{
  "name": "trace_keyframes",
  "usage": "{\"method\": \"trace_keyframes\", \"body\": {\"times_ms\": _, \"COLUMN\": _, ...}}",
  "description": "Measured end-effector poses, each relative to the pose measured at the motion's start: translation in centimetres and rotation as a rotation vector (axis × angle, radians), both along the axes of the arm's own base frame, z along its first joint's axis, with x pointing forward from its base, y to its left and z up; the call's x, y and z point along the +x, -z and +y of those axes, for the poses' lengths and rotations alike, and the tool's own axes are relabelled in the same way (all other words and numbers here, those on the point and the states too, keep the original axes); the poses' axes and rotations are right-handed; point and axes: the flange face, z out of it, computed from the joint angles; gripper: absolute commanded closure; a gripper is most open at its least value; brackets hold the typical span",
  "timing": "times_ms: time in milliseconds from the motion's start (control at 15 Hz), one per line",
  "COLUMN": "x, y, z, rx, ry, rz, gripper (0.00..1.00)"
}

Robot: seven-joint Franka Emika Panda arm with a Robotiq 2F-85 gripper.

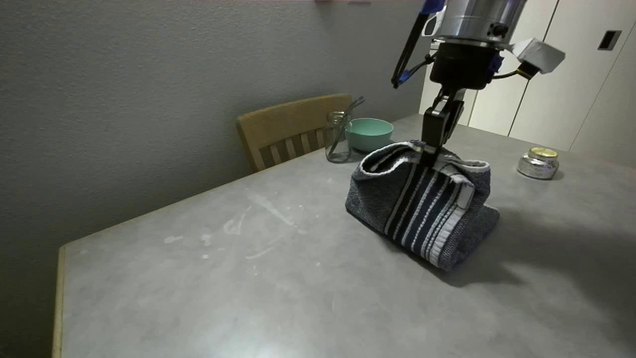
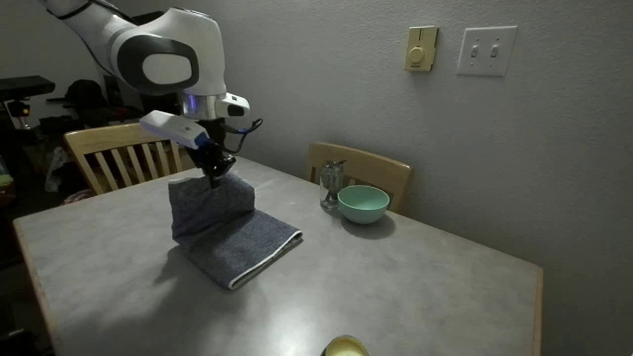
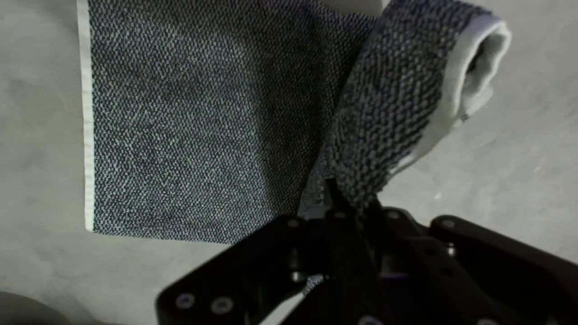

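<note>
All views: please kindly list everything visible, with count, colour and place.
Table: 1, grey, all views
Towel: 1, grey, white-edged, on table, one part raised
Bowl: 1, mint green, on table
Glass jar: 1, clear, beside bowl
Slender items: several, greyish, in glass jar
Small jar: 1, silver, yellow top, on table
Chairs: 2, light wood, at table
Wall: 1, grey, behind bowl
Dial: 1, beige, on wall
Switch plate: 1, white, on wall
Pale panels: several, cream, background
Clutter: count unclear, dark, background
Arm: 1, white and black, above table
Gripper: 1, black, closed on towel
</note>
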Motion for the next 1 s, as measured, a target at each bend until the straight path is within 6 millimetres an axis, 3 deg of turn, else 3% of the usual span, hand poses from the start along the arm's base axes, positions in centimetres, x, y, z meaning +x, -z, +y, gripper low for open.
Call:
{"method": "trace_keyframes", "body": {"times_ms": 333, "x": 0.2, "y": -0.1, "z": -1.2, "rx": -0.022, "ry": 0.02, "rz": -0.007, "gripper": 0.98}}
{"method": "trace_keyframes", "body": {"times_ms": 800, "x": 0.9, "y": -0.6, "z": -6.1, "rx": -0.037, "ry": 0.11, "rz": -0.024, "gripper": 0.98}}
{"method": "trace_keyframes", "body": {"times_ms": 867, "x": 1.0, "y": -0.6, "z": -6.6, "rx": -0.04, "ry": 0.123, "rz": -0.027, "gripper": 0.95}}
{"method": "trace_keyframes", "body": {"times_ms": 933, "x": 1.0, "y": -0.6, "z": -7.0, "rx": -0.044, "ry": 0.136, "rz": -0.028, "gripper": 0.67}}
{"method": "trace_keyframes", "body": {"times_ms": 1000, "x": 1.1, "y": -0.5, "z": -7.3, "rx": -0.049, "ry": 0.151, "rz": -0.031, "gripper": 0.65}}
